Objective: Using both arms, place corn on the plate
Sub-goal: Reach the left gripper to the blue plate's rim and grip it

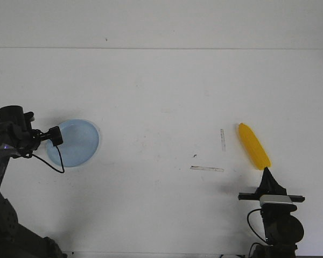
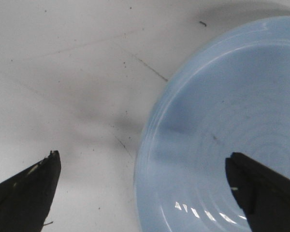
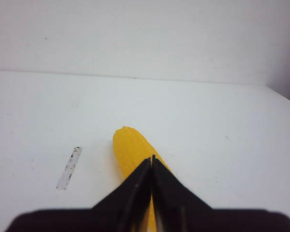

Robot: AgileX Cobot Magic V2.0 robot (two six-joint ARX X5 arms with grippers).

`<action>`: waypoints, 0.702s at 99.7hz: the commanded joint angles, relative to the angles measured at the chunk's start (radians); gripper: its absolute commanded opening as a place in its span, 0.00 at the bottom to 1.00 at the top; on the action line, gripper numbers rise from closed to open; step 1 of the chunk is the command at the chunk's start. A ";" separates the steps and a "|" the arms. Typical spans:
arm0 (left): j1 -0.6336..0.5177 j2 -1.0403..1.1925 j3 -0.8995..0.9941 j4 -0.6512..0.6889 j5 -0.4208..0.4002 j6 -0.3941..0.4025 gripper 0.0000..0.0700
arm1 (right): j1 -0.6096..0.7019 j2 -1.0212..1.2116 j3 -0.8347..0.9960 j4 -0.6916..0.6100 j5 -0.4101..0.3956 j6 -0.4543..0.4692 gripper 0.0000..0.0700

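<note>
The corn lies on the counter at the right, long axis running away from the robot; the right tool, clenched empty, sits just at its near end. The left tool, spread wide, straddles the rim of the plate, well apart from the corn

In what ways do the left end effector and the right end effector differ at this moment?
The left end effector is open, its fingers wide apart; the right end effector is shut, fingertips together. The left one straddles the rim of the plate, one finger over the plate, the other over the table; the right one points at the near end of the corn. Both are black and pointed, and neither holds anything.
</note>
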 commanded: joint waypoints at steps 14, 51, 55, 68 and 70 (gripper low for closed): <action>0.004 0.061 0.016 0.009 0.073 -0.009 0.93 | 0.000 0.000 -0.001 0.011 0.000 0.011 0.01; 0.006 0.061 0.016 0.014 0.067 -0.022 0.70 | 0.000 0.000 -0.001 0.011 0.000 0.011 0.01; 0.006 0.061 0.016 0.014 0.067 -0.024 0.61 | 0.000 0.000 -0.001 0.011 0.000 0.011 0.01; 0.006 0.061 0.016 0.014 0.067 -0.024 0.26 | 0.000 0.000 -0.001 0.011 0.000 0.011 0.01; 0.006 0.061 0.016 0.014 0.067 -0.024 0.21 | 0.000 0.000 -0.001 0.011 0.000 0.011 0.01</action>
